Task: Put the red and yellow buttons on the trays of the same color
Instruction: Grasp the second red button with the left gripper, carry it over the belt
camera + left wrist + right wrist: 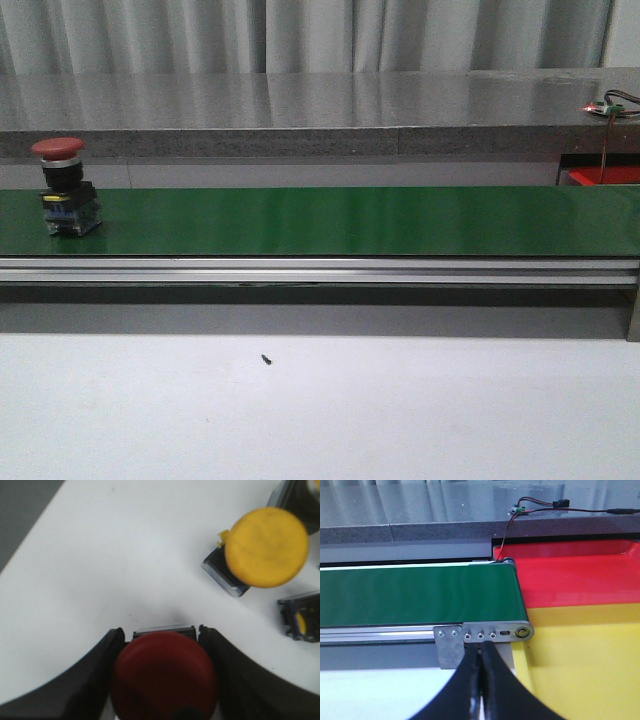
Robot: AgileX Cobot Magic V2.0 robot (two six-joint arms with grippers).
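In the left wrist view my left gripper (161, 630) is closed around a red button (165, 680), its fingers against the sides of the button's dark body, over a white surface. A yellow button (266, 547) stands close by on that surface. Another red button (62, 185) stands upright on the green conveyor belt (350, 220) at its far left end. My right gripper (481, 647) is shut and empty, hanging just before the belt's end bracket. The red tray (580, 575) and the yellow tray (580, 665) lie side by side past the belt's end. Neither gripper shows in the front view.
Two more button bodies (300, 622) lie at the edge of the left wrist view. A grey stone ledge (300, 110) runs behind the belt, with a small wired circuit board (520, 509) on it. A small dark screw (266, 359) lies on the white table.
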